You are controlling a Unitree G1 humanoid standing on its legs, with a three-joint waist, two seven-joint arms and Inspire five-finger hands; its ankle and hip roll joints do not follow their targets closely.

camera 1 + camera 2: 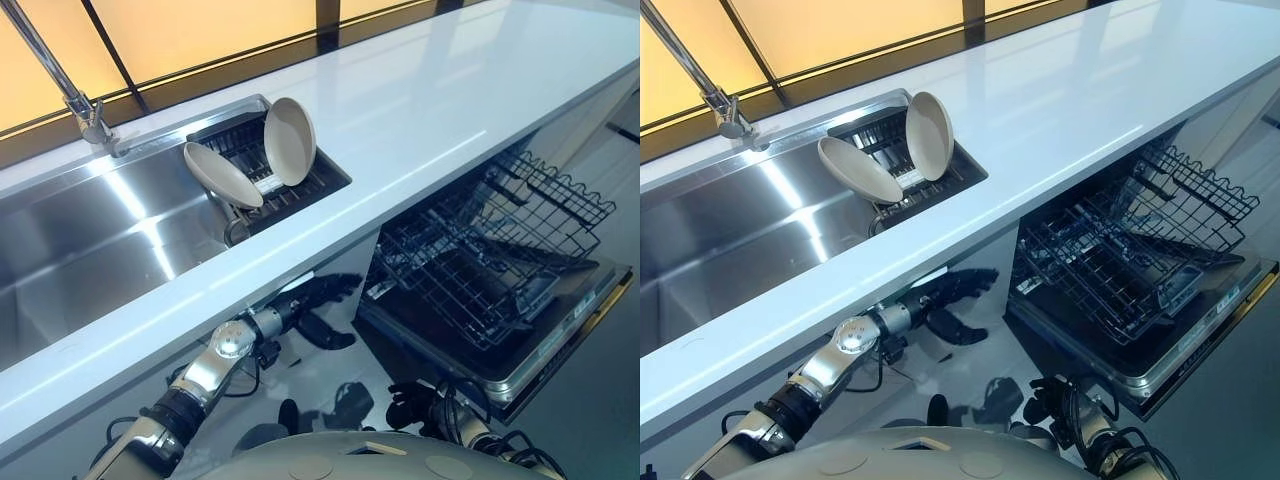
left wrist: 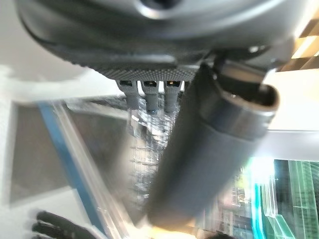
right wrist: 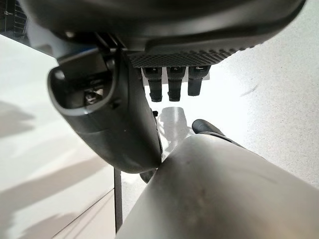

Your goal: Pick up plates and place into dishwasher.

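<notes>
White countertop point(image 1: 450, 110), steel sink point(image 1: 90, 250), amber windows point(image 1: 190, 30)

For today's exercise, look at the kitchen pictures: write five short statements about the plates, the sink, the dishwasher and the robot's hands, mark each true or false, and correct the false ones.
1. Two plates lean in the dark rack at the sink's right end. True.
2. The left hand holds a plate. False: it hangs below the counter edge, fingers relaxed, holding nothing.
3. The dishwasher is open, with its wire basket pulled out. True.
4. A plate already stands in the wire basket. False: both plates seen are in the sink rack.
5. The faucet stands behind the sink. True.
</notes>
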